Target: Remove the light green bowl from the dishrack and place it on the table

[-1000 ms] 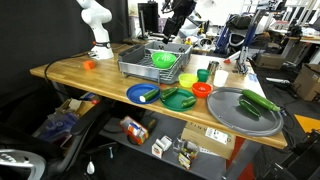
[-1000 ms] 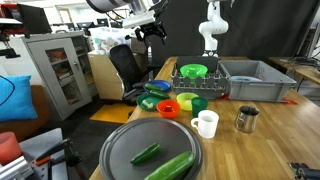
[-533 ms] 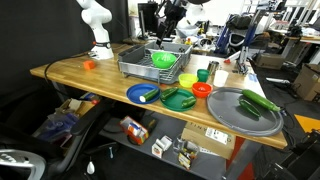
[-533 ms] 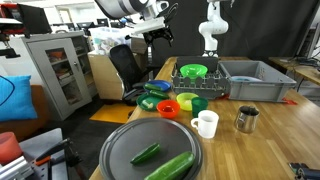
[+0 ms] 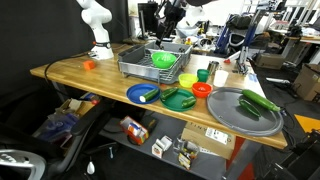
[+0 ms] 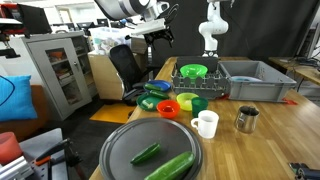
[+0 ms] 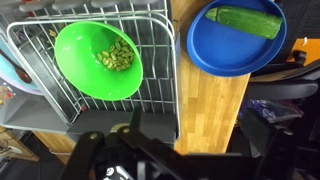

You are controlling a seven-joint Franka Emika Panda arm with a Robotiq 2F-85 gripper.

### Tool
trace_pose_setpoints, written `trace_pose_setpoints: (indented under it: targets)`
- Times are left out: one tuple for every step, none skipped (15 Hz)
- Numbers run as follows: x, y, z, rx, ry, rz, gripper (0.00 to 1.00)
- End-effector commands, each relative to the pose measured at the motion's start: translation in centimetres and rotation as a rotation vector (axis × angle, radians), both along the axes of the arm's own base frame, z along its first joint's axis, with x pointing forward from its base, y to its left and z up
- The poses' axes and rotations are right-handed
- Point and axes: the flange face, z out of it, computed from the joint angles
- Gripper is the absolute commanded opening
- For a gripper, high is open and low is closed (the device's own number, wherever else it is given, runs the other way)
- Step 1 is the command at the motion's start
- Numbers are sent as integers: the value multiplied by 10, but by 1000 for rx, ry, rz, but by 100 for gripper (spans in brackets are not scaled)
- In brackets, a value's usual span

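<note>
The light green bowl (image 5: 163, 60) lies tilted in the grey wire dishrack (image 5: 135, 64) on the wooden table (image 5: 90, 80). It also shows in the other exterior view (image 6: 193, 71) and in the wrist view (image 7: 90, 62), with small pale green pieces inside. My gripper (image 5: 166, 33) hangs open and empty above the rack's near end, well above the bowl, as the exterior view (image 6: 158, 38) also shows. In the wrist view my fingers (image 7: 205, 125) are spread over the table plank (image 7: 205, 100) beside the rack (image 7: 155, 55).
A blue plate (image 7: 235, 48) with a cucumber (image 7: 245, 20) lies beside the rack. An orange bowl (image 5: 202, 89), a dark green dish (image 5: 178, 98) and a round grey tray (image 5: 245, 112) stand nearby. A white mug (image 6: 206, 124) and metal cup (image 6: 246, 119) stand further along.
My gripper shifted a little sideways over the rack over the last second and is still moving. The bowl has not moved.
</note>
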Motion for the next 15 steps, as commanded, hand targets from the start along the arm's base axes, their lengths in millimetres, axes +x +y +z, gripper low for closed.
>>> trace_pose_setpoints:
  targets:
    - [19,-6,-18,4,-36,3,100]
    - [25,-9,-26,0,-34,-3,100]
    - [32,-12,-36,-10,-36,-15,100]
    - [40,-14,-45,-9,-29,-23,100]
    - [48,-15,-53,-13,-28,-27,100]
    - [56,-16,-62,-16,-28,-32,100]
    - [65,-17,-69,-16,-28,-36,100]
    - [72,-16,-75,-13,-25,-40,100]
    - [78,-15,-82,-7,-22,-43,100]
    - [84,-13,-87,-5,-20,-45,100]
    - [91,-14,-94,-8,-20,-50,100]
    - [96,-15,-99,-11,-17,-55,100]
    - [101,-17,-106,-16,-20,-64,100]
    - [106,-20,-111,-24,-21,-73,100]
    - [112,-25,-117,-32,-34,-90,100]
